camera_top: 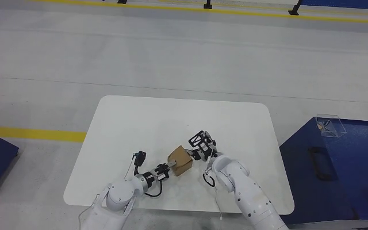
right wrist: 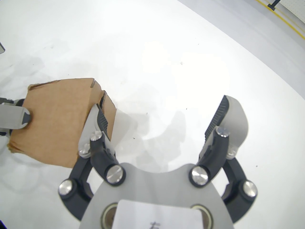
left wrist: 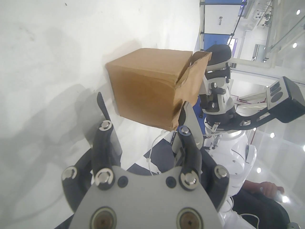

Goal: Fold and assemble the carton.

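Observation:
A small brown carton (camera_top: 179,160) stands on the white table (camera_top: 172,115), near its front edge, between my two grippers. In the left wrist view the carton (left wrist: 145,91) looks boxed up, with one flap standing loose on the side facing the other arm. My left gripper (left wrist: 143,110) is open just short of it, one finger (left wrist: 188,115) touching the carton's near corner. My right gripper (right wrist: 164,113) is open beside the carton (right wrist: 57,120), one finger (right wrist: 100,117) resting against its flap side. The other arm's grey finger (right wrist: 19,117) presses on the opposite face.
A blue platform (camera_top: 328,167) stands off the table's right edge with a clear plastic box (camera_top: 330,123) on it. The table's far half is bare white surface. The front edge lies close behind both arms.

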